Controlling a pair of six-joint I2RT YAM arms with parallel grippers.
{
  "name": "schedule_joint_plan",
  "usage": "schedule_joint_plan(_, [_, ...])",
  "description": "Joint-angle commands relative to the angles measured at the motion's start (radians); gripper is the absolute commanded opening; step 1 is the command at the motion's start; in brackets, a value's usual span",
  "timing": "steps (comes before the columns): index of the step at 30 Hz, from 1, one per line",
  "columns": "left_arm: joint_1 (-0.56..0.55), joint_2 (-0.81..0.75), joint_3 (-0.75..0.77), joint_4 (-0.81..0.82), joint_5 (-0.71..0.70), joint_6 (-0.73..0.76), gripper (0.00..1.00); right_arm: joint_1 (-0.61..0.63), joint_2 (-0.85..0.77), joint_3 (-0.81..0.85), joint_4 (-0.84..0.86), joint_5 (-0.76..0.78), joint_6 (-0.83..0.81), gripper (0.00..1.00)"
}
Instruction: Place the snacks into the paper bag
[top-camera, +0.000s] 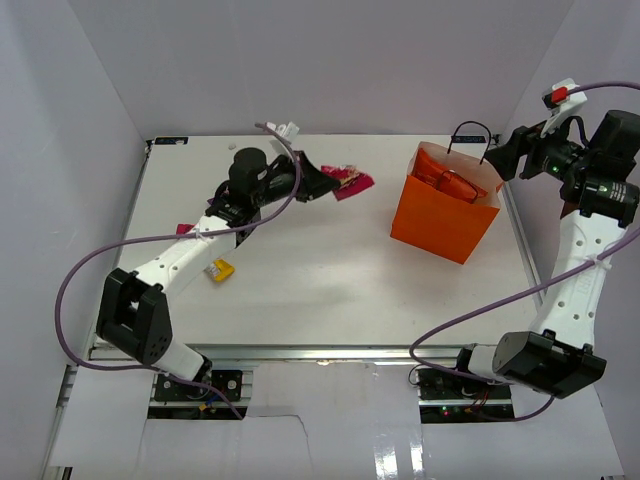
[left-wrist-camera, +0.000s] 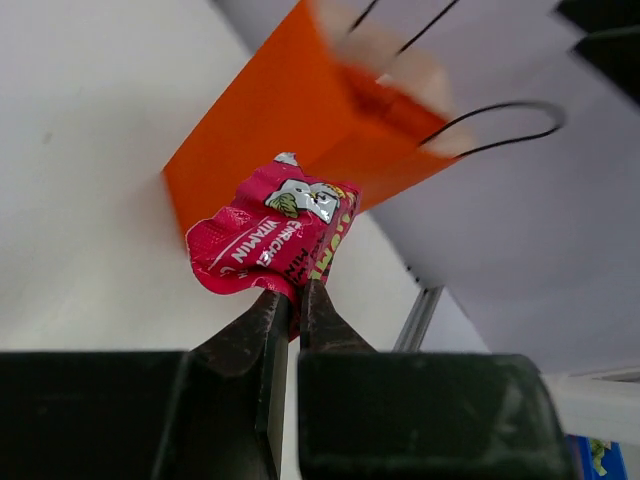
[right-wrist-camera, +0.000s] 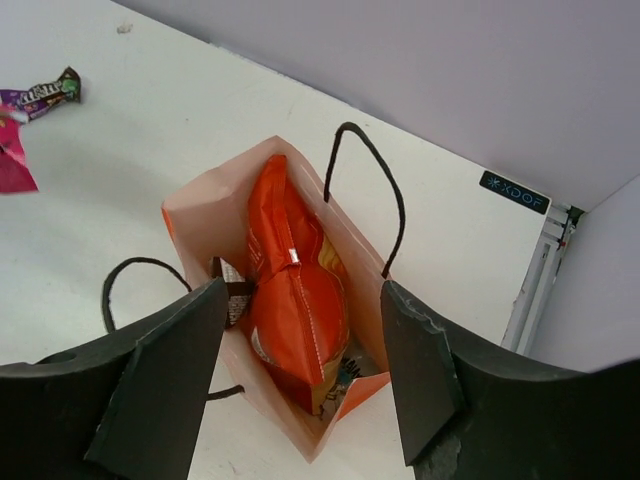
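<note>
Pink pkt (left-wrist-camera: 270, 240) reads "VITAMIN"; black tag (right-wrist-camera: 513, 192), far corner, reads "XDOF".

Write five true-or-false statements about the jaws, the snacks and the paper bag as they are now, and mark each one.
1. The left jaws are clamped on the magenta-pink packet. True.
2. The chip bag lies on the table beside the paper bag. False: it stands inside the bag.
3. The right jaws stand open above the paper bag, holding nothing. True.
4. The yellow packet is already in the bag. False: it lies on the table near the left arm.
5. The paper bag has tipped over. False: it stands upright.
</note>
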Motion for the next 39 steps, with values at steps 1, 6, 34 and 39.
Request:
schedule_joint_plan(1, [-0.063,0.017,0.192,0.101,0.035,-0.040,0.00,-0.011,-0.045,-0.026,0.059,-0.057,0.043,0.69])
schedule_joint_plan(6, [-0.131,0.215,0.469,0.117,-0.031,-0.098,0.00,-0.026,-0.083,-0.062,0.083,-0.068,0.063,0.70])
schedule_joint_plan(34, [-0.321,0.713,1.087,-0.078,-0.068,-0.183,0.38,-0.077,-0.185,-0.217,0.111,-0.097,0.066,0.71])
schedule_joint_plan(39, [-0.321,0.700,1.156,-0.172,-0.123,-0.108,0.61,-0.077,-0.185,-0.214,0.119,-0.108,0.077,0.72])
